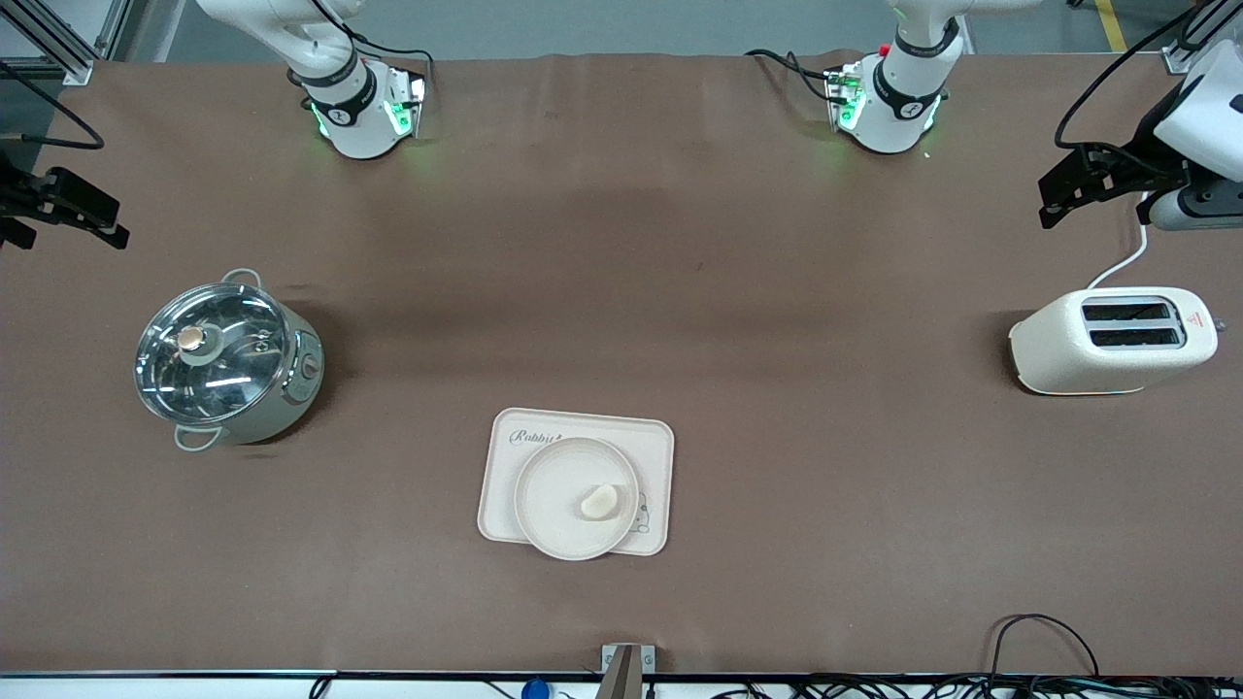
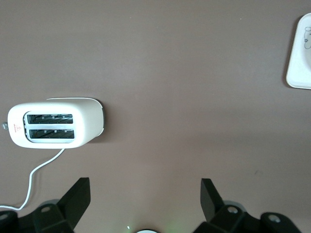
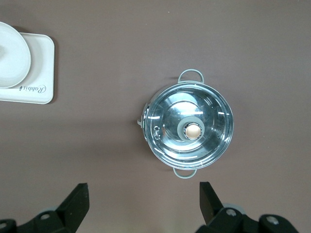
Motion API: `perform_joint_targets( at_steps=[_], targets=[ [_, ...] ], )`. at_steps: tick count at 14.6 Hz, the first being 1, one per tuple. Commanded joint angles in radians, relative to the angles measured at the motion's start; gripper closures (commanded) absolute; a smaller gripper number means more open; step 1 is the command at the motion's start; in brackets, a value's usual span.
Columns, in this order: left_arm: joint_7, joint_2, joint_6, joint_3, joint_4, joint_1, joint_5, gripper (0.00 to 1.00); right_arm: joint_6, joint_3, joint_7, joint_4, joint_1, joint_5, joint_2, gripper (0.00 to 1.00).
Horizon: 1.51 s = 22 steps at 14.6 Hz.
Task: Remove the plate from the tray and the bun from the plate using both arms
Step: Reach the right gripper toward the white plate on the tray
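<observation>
Plate (image 1: pixel 558 505) and bun (image 1: pixel 598 501) sit together near the middle of the brown surface (image 1: pixel 680 291): the bun lies in the plate, and the plate rests on the tray (image 1: pixel 651 437), with its rim reaching over the tray edge that is nearest to the front camera.

From largest to smallest, the surface carries the pot (image 1: pixel 225 364), the toaster (image 1: pixel 1112 340), the tray, the plate and the bun. The pot with its glass lid (image 3: pixel 188 125) stands toward the right arm's end, under the right pincer (image 3: pixel 143 201). The toaster stands toward the left arm's end, under the left pincer (image 2: pixel 146 199), and its white cord (image 2: pixel 41 170) runs away from it across the surface.

The left pincer hangs in the air over the surface at the toaster's end, well apart from the plate; only a corner of the tray shows in its wrist view. Its two fingers (image 2: pixel 77 194) stand wide apart and hold nothing.

The right pincer hangs over the surface at the pot's end, also well apart from the plate. Its fingers (image 3: pixel 77 196) are spread wide too, with nothing between them. Both arms wait.
</observation>
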Motion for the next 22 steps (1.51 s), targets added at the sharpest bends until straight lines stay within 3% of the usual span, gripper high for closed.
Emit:
perform_joint_targets(
  at_steps=[1,6,11,13,19,22],
  targets=[
    [0.014,0.001,-0.023,0.001,0.023,0.005,-0.023,0.0,-0.003,0.003,0.017,-0.012,0.006,-0.007,-0.01,0.0],
    [0.01,0.011,-0.023,0.004,0.043,0.007,-0.014,0.0,-0.002,0.003,0.017,-0.014,0.007,-0.006,-0.008,0.0],
    [-0.007,0.041,-0.004,0.003,0.043,0.001,-0.02,0.0,0.062,0.004,0.018,-0.089,0.027,0.016,-0.005,0.0],
    [-0.01,0.043,0.014,0.003,0.041,-0.001,-0.021,0.0,0.113,0.004,0.025,-0.13,0.032,0.078,0.004,0.0],
    [-0.01,0.057,0.045,0.001,0.041,-0.008,-0.021,0.0,0.275,0.004,0.078,-0.133,0.092,0.174,0.153,0.0],
    [-0.009,0.057,0.052,-0.003,0.043,-0.01,-0.023,0.0,0.407,0.004,0.086,-0.132,0.125,0.284,0.258,0.0]
  ],
)
